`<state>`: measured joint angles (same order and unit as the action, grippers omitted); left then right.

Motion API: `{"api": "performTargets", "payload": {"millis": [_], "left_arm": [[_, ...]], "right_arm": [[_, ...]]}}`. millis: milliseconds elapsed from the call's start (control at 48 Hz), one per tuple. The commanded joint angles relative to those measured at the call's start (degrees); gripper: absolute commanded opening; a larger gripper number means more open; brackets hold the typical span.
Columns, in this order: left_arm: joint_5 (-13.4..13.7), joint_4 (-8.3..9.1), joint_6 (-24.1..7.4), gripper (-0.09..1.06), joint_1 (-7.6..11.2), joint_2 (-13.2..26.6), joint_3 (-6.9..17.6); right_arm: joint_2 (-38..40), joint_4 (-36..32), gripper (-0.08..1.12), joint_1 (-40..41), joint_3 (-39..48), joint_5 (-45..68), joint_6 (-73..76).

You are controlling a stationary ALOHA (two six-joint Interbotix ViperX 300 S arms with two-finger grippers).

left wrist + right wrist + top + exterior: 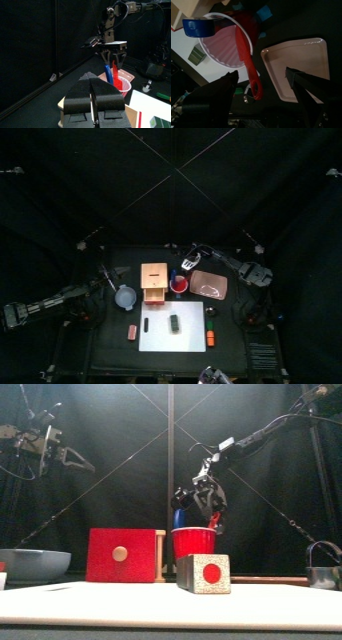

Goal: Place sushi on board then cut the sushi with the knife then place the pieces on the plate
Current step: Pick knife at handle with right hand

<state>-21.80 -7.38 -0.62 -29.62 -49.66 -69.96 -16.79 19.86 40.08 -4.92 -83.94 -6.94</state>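
Top: R end effector [190, 257] hovering over red cup [178, 283]. Sushi roll [175, 320] lying on white board [191, 329], on the counter well in front of it. Pink tray [210, 283] sitting just to its right. L arm resting far left.
Front: R end effector hanging just above cup rim, blue knife [178, 517] sticking up beside it.
L wrist: L end effector [97, 97] jaws pressing together, gripping nothing.
R wrist: jaws spreading wide, red knife [244, 57] showing btwn them, neither jaw touching it.

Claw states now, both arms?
Left claw: shut, empty.
Right claw: open above the cup, holding nothing; red knife not gripped.
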Motion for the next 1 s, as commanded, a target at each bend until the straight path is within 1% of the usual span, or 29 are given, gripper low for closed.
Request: {"api": "performTargets", "payload": {"millis": [21,333,438,542,750,1000], "left_arm": [[-0.26,0.09,0.00,0.04,-0.26,0.18,0.79],[0.00,0.00,0.00,0.04,-0.35,0.18,0.70],[0.09,0.00,0.09,0.04,-1.05,0.18,0.44],[0.09,-0.09,0.09,0.04,-1.76,0.09,0.18],[0.09,-0.79,0.09,0.04,-2.37,-0.26,-0.09],[0.09,-0.97,0.09,0.04,-2.90,-0.70,-0.26]], "right_arm": [[1.23,0.18,0.98,-0.09,-0.44,-0.09,0.18],[0.62,0.35,0.73,-0.18,-0.35,-0.09,0.18],[1.23,0.35,0.66,-0.62,-0.26,-0.09,0.35],[1.76,0.53,0.61,-1.41,-0.26,-0.26,0.53],[2.46,0.26,0.59,-3.25,-0.35,-1.05,2.29],[3.78,-0.44,0.58,-4.22,-1.41,-1.76,3.34]]}}
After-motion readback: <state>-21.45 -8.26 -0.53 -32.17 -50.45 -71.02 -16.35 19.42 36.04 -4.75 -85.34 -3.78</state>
